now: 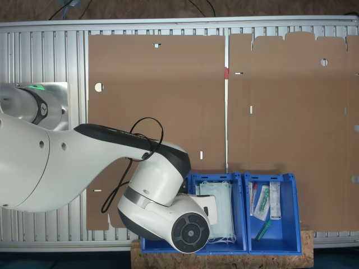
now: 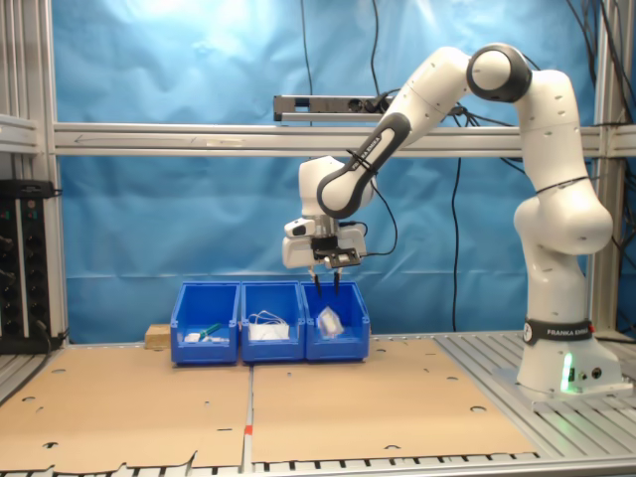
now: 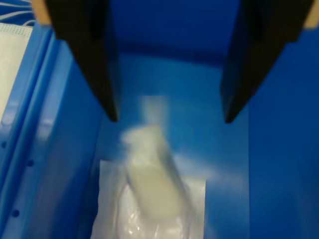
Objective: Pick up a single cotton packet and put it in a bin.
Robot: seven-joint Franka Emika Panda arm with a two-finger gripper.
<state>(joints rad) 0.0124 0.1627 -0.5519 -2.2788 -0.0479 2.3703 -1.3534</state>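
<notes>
My gripper [image 2: 326, 281] hangs just above the blue bin [image 2: 338, 346] at the second exterior view's right end of the row. In the wrist view the gripper [image 3: 167, 119] is open, its dark fingers [image 3: 94, 64] spread wide over the bin [image 3: 284, 149]. A blurred white cotton packet [image 3: 149, 149] shows below the fingertips and touches neither finger. It lies over or just above another white packet [image 3: 194, 209] on the bin floor. White packets [image 2: 330, 321] also show inside the bin in the second exterior view. The arm covers this bin in the first exterior view.
Beside it stand a blue bin with pale face masks [image 1: 219, 210] and a blue bin with syringes and tubes [image 1: 272, 210]. All stand on a wooden board [image 1: 305, 252] at the table edge. Flat cardboard sheets [image 2: 378, 397] cover the table.
</notes>
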